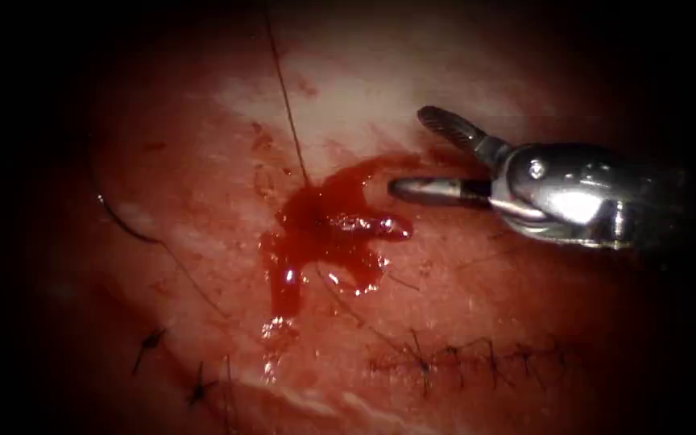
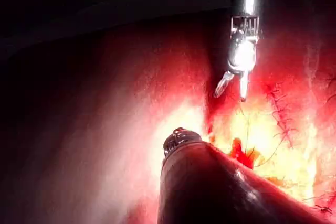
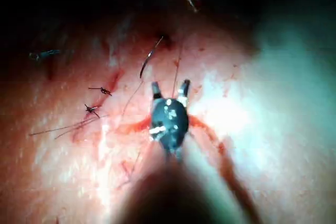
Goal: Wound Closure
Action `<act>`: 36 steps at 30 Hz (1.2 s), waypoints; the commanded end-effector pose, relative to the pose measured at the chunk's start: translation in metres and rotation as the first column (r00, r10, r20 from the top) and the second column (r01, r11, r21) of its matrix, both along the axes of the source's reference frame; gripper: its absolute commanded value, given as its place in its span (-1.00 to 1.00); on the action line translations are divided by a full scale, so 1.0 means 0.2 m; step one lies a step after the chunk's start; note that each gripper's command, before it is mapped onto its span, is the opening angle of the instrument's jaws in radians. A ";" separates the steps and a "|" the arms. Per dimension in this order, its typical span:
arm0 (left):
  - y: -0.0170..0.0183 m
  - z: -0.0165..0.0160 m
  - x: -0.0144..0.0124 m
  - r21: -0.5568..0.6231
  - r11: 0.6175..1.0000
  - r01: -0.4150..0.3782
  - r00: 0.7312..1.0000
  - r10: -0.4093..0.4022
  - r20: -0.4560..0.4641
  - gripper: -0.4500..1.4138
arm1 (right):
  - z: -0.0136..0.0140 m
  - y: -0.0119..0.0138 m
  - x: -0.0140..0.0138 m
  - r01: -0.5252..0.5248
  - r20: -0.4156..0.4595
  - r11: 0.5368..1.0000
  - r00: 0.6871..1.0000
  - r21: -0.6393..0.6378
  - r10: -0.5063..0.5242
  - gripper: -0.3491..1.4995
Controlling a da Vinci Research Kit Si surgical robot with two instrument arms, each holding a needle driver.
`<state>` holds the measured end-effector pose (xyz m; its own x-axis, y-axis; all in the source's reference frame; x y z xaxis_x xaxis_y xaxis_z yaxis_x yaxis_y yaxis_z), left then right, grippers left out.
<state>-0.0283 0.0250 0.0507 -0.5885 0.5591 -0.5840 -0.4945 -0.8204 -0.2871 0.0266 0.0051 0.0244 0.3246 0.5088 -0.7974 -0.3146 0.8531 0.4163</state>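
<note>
**Tissue under a bright light, right hand open and empty, needle lying loose**

The tissue [image 1: 203, 161] is the background, wet and pink, dark at the edges. One pool of red fluid [image 1: 324, 229] sits mid-scene, with a run trailing downward from it.

The right hand [image 1: 408, 151] comes in from the right. Its jaws are spread wide and hold nothing, the lower one just beside the pool's edge. Judged from this, it is parked open over the wet spot, ready to take something rather than carrying anything. The right wrist view shows the same hand [image 3: 170, 85] splayed and empty.

For the left hand [image 2: 178, 139] I see just the end of a dark shaft, so I cannot tell whether it is apart, together or holding anything.

There is one needle [image 1: 118, 216], a thin dark curve on the tissue well left of the fluid, in neither hand. I can't tell if a tip is buried.

One thread [image 1: 287, 105] runs from the top down into the pool and looks nearly straight.

One stitched row [image 1: 461, 354] at lower right has several stitches, too fine to count. Two knotted stitches with short tails lie at lower left.
</note>
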 end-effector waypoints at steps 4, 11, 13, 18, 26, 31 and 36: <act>0.000 0.003 -0.004 -0.003 1.000 -0.001 1.000 0.001 0.001 -1.00 | 0.000 0.006 -0.007 -0.009 -0.019 1.000 1.000 -0.011 0.009 0.71; -0.002 0.004 -0.007 -0.011 1.000 0.000 1.000 0.000 -0.003 -1.00 | 0.008 0.016 -0.009 -0.108 -0.001 0.992 0.994 -0.065 0.108 0.76; -0.002 0.005 -0.008 -0.008 1.000 -0.002 1.000 0.002 -0.007 -1.00 | 0.015 0.010 0.000 -0.078 0.033 0.995 0.996 -0.064 0.080 0.82; -0.004 0.005 -0.010 -0.011 1.000 -0.007 1.000 0.006 -0.016 -1.00 | 0.034 -0.006 0.024 0.021 0.017 0.998 1.000 -0.065 -0.020 0.76; -0.004 0.002 -0.010 -0.011 1.000 -0.011 1.000 0.011 -0.015 -1.00 | 0.063 -0.025 0.057 0.089 0.014 0.996 0.996 -0.020 -0.089 0.78; -0.004 -0.001 -0.011 -0.011 1.000 -0.015 1.000 0.015 -0.015 -1.00 | 0.077 -0.030 0.065 0.099 0.040 0.995 0.994 -0.010 -0.099 0.78; -0.005 -0.002 -0.011 -0.010 1.000 -0.015 1.000 0.015 -0.014 -1.00 | 0.085 -0.031 0.066 0.081 0.065 0.997 0.995 -0.016 -0.080 0.78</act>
